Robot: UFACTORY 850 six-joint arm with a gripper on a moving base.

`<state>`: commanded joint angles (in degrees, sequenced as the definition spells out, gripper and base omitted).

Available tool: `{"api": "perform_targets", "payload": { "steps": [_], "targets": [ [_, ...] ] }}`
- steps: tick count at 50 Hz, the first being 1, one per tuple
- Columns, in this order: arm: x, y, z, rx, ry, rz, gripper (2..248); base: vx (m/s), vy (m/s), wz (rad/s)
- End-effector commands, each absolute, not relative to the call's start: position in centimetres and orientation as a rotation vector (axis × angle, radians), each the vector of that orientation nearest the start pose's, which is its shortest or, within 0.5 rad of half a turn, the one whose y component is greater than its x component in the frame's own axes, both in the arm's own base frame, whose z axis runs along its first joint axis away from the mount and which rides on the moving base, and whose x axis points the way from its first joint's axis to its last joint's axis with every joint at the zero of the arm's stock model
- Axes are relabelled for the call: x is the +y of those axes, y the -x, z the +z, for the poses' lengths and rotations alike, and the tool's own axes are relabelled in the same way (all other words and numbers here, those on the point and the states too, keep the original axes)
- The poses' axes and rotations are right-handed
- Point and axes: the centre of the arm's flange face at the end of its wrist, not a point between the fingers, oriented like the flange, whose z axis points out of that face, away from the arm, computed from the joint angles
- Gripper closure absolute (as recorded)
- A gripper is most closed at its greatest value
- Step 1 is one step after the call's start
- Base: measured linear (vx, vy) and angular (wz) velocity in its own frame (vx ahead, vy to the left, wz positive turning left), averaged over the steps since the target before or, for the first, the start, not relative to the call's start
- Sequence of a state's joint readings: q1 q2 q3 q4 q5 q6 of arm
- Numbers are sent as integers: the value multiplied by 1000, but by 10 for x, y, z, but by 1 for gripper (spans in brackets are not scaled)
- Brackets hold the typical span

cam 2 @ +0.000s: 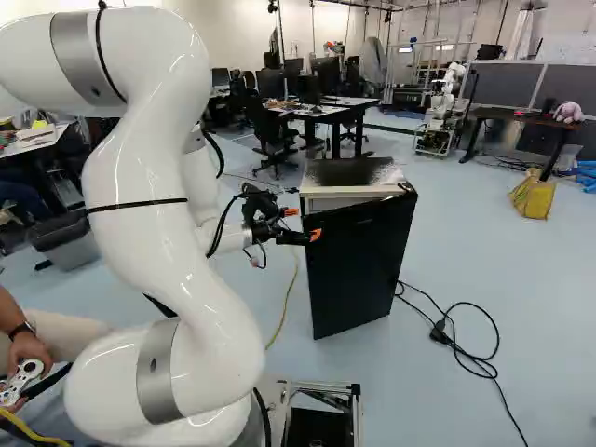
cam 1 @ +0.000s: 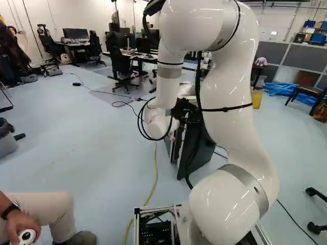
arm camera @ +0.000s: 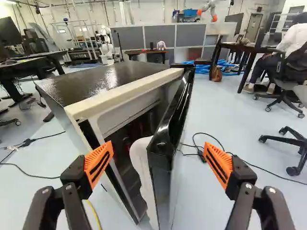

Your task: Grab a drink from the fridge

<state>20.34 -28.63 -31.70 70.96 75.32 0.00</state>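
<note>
On my feeds, my white arm [cam 2: 154, 223] arches high and folds back down; I have the gripper [cam 2: 303, 223] reaching forward, its orange-padded fingers [arm camera: 99, 164] spread wide apart.

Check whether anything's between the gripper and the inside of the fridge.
Yes, the door: only partly open, it covers part of the opening of the fridge, its near edge ahead of the gripper, between its open jaws' lines.
</note>
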Motion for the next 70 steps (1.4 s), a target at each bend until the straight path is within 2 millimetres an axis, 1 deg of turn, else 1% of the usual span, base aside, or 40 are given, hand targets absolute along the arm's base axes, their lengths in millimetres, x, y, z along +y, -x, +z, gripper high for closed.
{"api": "perform_targets", "payload": {
  "steps": [23, 70],
  "targets": [
    [50, -390, 267, 1454, 2636, -2124, 3, 0, 0, 0],
    [44, -379, 267, 1716, 2612, -2101, 3, 0, 0, 0]
  ]
}}
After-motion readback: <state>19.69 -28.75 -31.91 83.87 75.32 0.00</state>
